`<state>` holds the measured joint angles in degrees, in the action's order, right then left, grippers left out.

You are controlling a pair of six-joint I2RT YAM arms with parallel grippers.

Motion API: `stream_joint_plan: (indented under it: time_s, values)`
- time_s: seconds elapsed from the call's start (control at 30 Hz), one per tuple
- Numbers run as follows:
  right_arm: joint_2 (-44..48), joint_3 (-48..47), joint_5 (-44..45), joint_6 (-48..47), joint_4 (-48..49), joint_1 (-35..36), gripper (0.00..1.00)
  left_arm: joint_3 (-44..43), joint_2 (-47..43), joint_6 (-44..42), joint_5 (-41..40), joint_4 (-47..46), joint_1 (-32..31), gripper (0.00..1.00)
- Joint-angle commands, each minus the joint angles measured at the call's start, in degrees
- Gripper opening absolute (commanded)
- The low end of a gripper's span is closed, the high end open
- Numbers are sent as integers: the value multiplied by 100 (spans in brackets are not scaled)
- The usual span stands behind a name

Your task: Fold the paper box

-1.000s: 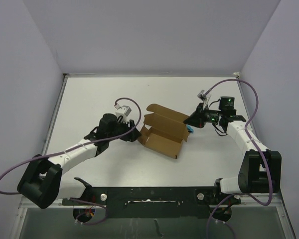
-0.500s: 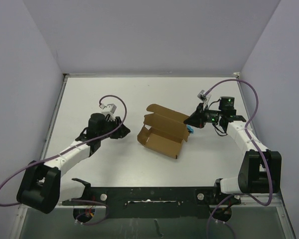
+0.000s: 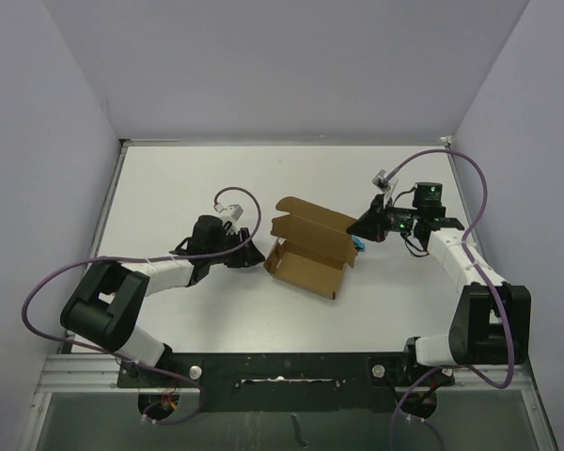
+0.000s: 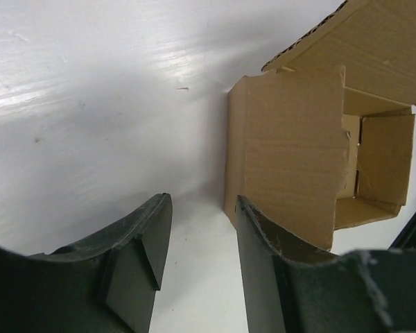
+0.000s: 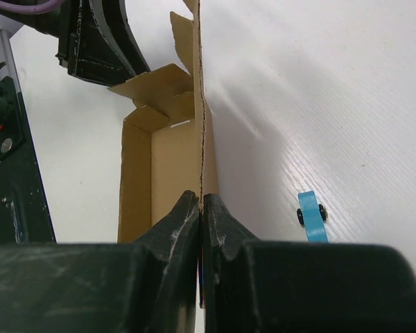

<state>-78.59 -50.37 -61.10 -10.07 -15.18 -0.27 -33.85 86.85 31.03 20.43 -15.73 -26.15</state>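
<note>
Paper box point(image 3: 308, 252), mid-counter point(image 3: 169, 188): prob. light, thin, creases easily, so grip flap edges. R gripper point(image 3: 362, 228) pinches raised lid's right edge; L gripper point(image 3: 252, 256) spread beside left flap.

White links point(image 3: 456, 258), black joints point(image 3: 493, 324) and looping purple cables point(image 3: 487, 193).

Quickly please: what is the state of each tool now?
Left tool: open, holding nothing.
Right tool: closed on the paper box lid.
</note>
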Motion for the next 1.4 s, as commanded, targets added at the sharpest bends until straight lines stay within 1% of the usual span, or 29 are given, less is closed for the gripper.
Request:
stream_joint_plan:
  time_s: [0.0,0.23,0.33,0.77,1.0,1.27,1.37]
  values:
    - [10,-79,-178,-57,52,45,0,-210,214,241,263,-840,-81,41]
    - [10,-78,-198,-57,57,45,0,88,289,596,548,-1592,-98,42]
    - [11,-78,-200,-57,54,45,0,135,342,689,616,-1777,-141,43]
    - [9,-81,-207,-57,57,52,0,-111,527,698,570,-1675,-411,45]
    - [9,-78,-207,-67,59,62,0,-330,467,444,214,-1064,-636,46]
    - [17,-79,-209,-66,59,62,0,-816,516,70,-494,-37,-982,46]
    - [19,-78,-209,-66,59,63,0,-1018,534,-68,-923,412,-1114,45]
